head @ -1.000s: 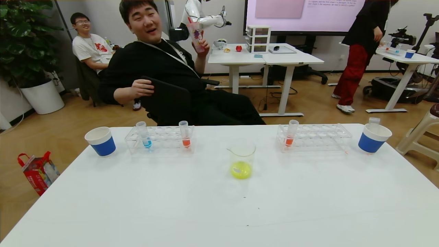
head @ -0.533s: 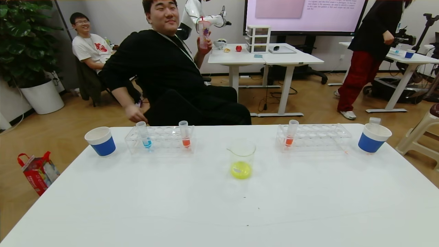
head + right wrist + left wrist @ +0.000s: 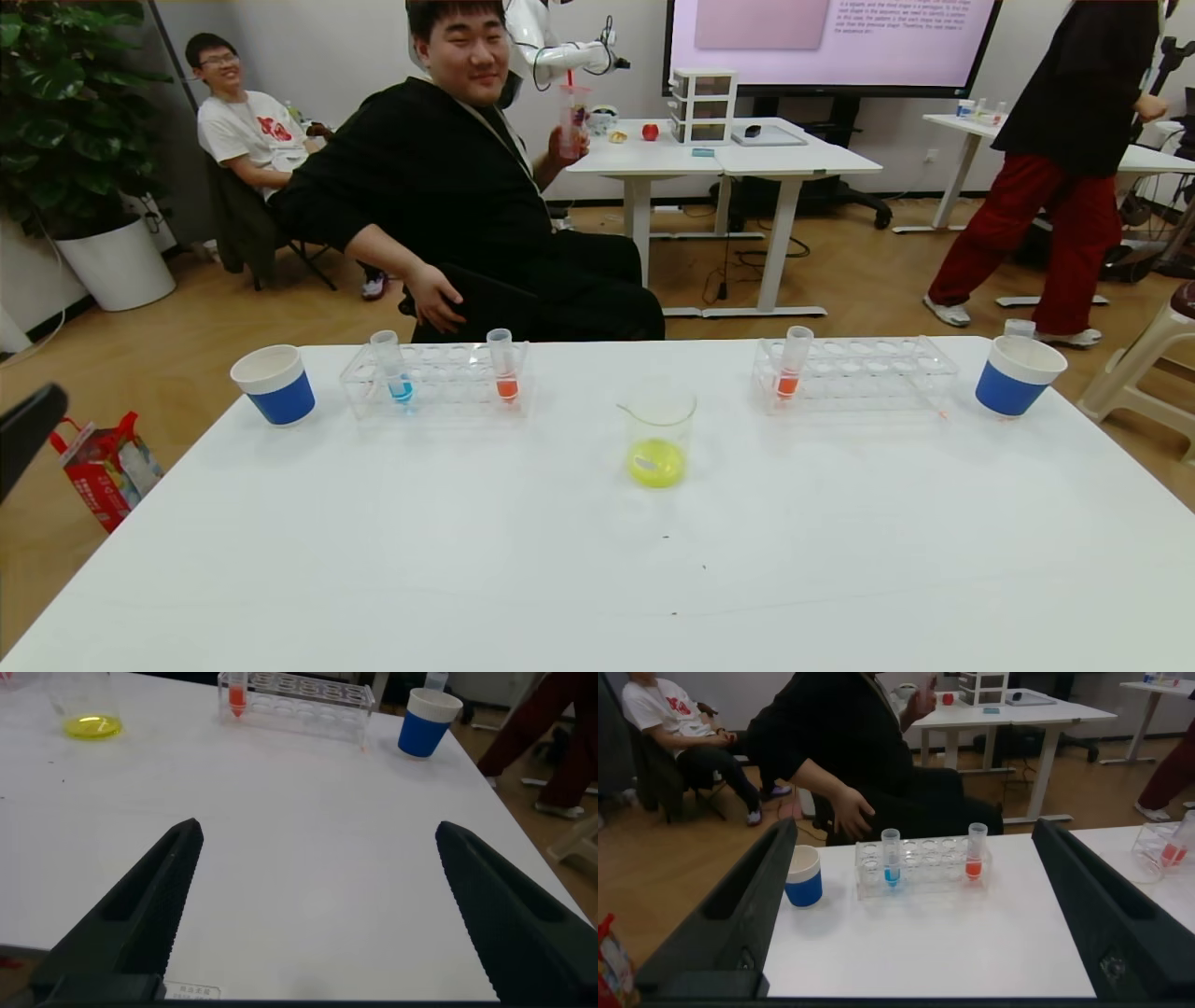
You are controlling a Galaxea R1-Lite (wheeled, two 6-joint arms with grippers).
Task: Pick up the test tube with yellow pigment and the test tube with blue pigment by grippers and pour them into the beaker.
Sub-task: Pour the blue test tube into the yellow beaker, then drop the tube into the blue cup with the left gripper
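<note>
The beaker [image 3: 658,420] stands mid-table with yellow liquid at its bottom; it also shows in the right wrist view [image 3: 86,714]. The test tube with blue pigment [image 3: 392,367] stands upright in the left clear rack [image 3: 439,381], also in the left wrist view [image 3: 891,857]. No tube with yellow liquid shows. My left gripper [image 3: 915,831] is open and empty, facing that rack from some way off; one of its fingers [image 3: 28,431] shows at the head view's left edge. My right gripper [image 3: 320,829] is open and empty, low over the table's right front.
Orange-red tubes stand in the left rack [image 3: 504,366] and the right rack [image 3: 792,362]. Blue paper cups stand at far left [image 3: 275,385] and far right [image 3: 1016,376]; an empty clear tube [image 3: 1019,328] sticks up at the right cup. A seated person [image 3: 467,187] is just behind the table.
A black finger of my left gripper has come into the head view at the left edge. The people behind the table have shifted. Nothing on the table has moved.
</note>
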